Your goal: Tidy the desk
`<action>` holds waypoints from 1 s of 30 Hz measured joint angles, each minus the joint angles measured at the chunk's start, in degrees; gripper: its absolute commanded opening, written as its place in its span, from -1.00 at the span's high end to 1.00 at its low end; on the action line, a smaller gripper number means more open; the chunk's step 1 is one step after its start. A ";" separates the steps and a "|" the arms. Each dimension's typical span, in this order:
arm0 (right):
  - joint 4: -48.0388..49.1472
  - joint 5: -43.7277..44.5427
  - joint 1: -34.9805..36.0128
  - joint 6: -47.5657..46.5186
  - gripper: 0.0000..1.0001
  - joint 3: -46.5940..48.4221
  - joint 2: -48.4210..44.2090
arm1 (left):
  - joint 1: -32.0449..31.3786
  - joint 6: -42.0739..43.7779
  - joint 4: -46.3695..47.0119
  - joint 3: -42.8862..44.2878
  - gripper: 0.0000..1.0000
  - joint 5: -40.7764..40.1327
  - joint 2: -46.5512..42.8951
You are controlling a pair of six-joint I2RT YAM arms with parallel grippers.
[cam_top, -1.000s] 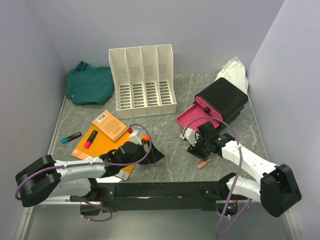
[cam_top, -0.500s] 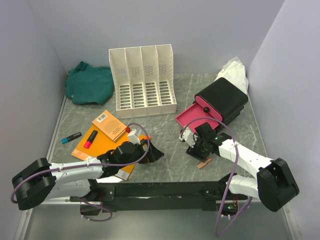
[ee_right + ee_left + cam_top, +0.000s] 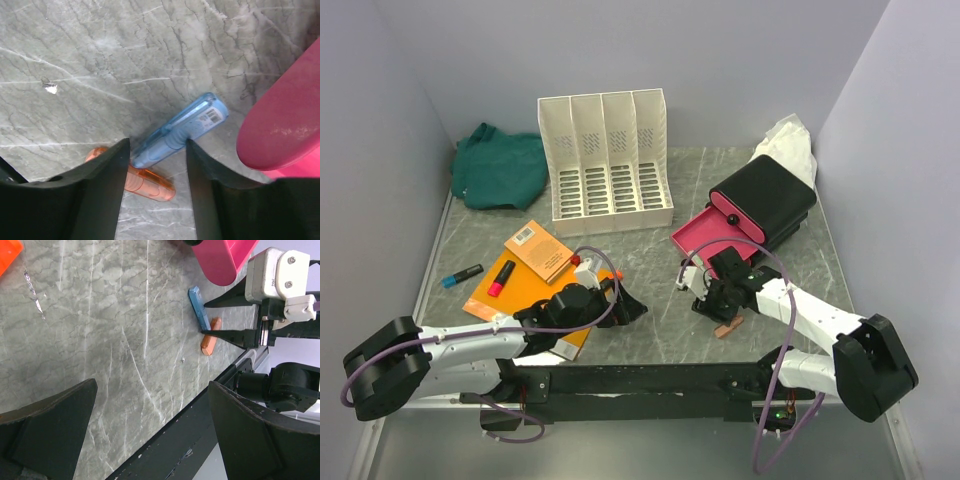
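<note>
Broadly: desk (image 3: 650,262) spreading beneath both grippers, dark veined stone. White file rack (image 3: 605,160) standing well beyond left gripper (image 3: 152,390). Black box (image 3: 770,195) sitting just past right gripper (image 3: 157,150), its pink drawer (image 3: 285,130) sticking out toward fingers. Orange notebook (image 3: 480,302) lying behind left gripper, partly under that arm. Left gripper hovering over bare stone, jaws spread wide, gripping nothing. Right gripper pointing down, jaws parted, straddling near end of blue pen (image 3: 180,130). Orange pen (image 3: 150,185) lying just beside blue pen, partly hiding behind one right finger.
</note>
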 measured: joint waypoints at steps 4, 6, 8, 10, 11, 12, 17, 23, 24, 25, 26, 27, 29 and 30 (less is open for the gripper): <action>0.17 -0.17 0.00 -0.50 0.10 0.00 0.02 | 0.00 0.04 0.02 0.00 -0.99 0.00 0.00; 0.17 -0.76 0.02 -1.07 0.15 0.00 0.02 | 0.00 0.04 0.00 0.00 -0.99 0.00 0.00; 0.15 -1.42 0.20 -1.64 0.18 0.02 0.00 | 0.00 0.07 0.02 -0.02 -0.99 0.00 -0.07; 0.02 -2.23 0.63 -2.64 0.18 0.02 -0.09 | 0.00 0.09 0.04 -0.09 -0.99 0.00 -0.28; -0.20 -2.75 1.11 -3.19 0.19 0.02 -0.17 | 0.00 0.09 0.07 -0.09 -0.99 0.00 -0.35; -0.52 -3.52 1.84 -3.91 0.19 0.02 -0.31 | 0.00 0.09 0.15 -0.09 -0.99 0.00 -0.35; -1.97 -6.51 6.19 -6.84 0.23 0.00 -0.52 | 0.00 0.55 0.31 -0.24 -0.99 0.04 -0.35; -1.66 -8.07 9.40 -8.28 -0.01 0.63 1.14 | -0.04 3.10 0.66 -0.81 -0.99 0.81 -0.61; -1.64 -8.33 9.53 -8.13 -0.05 0.98 1.75 | -0.04 4.07 0.74 -1.01 -0.99 1.09 -0.98; -1.29 -8.61 9.60 -8.02 -0.08 1.11 2.34 | -0.07 4.76 0.90 -1.31 -0.99 1.33 -1.42; -1.05 -8.87 9.62 -7.87 -0.09 1.11 3.06 | -0.11 5.68 1.11 -1.66 -0.99 1.57 -1.92; -1.05 -8.90 9.68 -7.67 -0.10 1.09 3.72 | -0.15 6.75 1.18 -2.10 -0.99 1.81 -2.56; -0.90 -8.98 9.70 -7.23 -0.09 1.07 4.44 | -0.17 8.96 1.36 -2.93 -0.99 2.43 -3.98; -0.81 -9.07 9.70 -7.08 -0.05 1.07 4.46 | -0.20 9.73 1.42 -3.26 -0.99 2.60 -4.63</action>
